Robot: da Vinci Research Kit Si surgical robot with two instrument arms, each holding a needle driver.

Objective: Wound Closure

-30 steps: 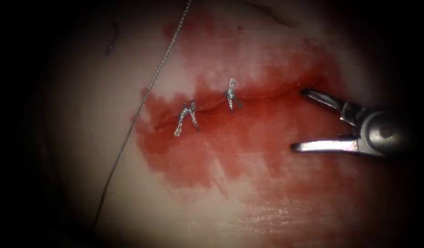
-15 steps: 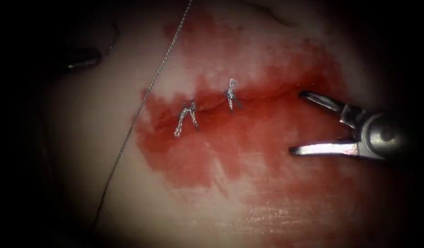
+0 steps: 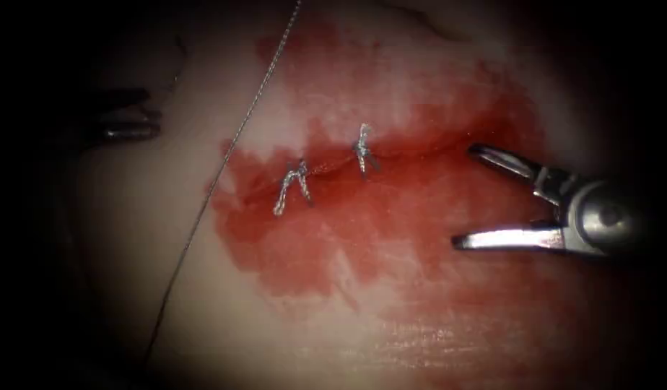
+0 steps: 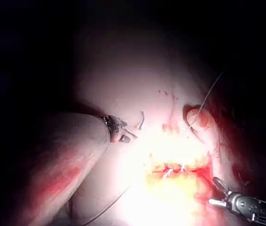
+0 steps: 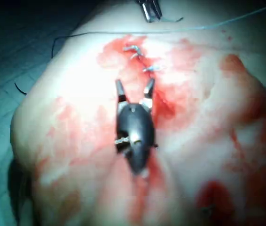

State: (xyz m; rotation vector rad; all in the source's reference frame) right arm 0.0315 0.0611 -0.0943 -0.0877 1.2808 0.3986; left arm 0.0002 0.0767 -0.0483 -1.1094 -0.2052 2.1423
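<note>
The tissue (image 3: 131, 238) has a cut (image 3: 413, 152) running across, with two thread stitches (image 3: 294, 186) (image 3: 364, 150) over its left half. My right tool (image 3: 463, 196) is at the cut's right end, open wide and holding nothing, its upper jaw tip on the cut line. It also shows in the right wrist view (image 5: 134, 84). My left tool (image 3: 135, 113) stands far left of the cut in shadow, open and holding nothing. In the left wrist view (image 4: 123, 131) a short curved sliver (image 4: 141, 121) lies just off its tips; I cannot tell if it is the needle.
A long thread (image 3: 225, 155) lies slack across the tissue left of the cut, running from the top towards the lower left. Red fluid (image 3: 326, 245) spreads around and below the cut. In the right wrist view the thread (image 5: 170, 32) passes beyond the stitches (image 5: 133, 49).
My left tool has come into sight at the far left and its jaws have spread apart. My right tool has drifted slightly left, still open wide.
</note>
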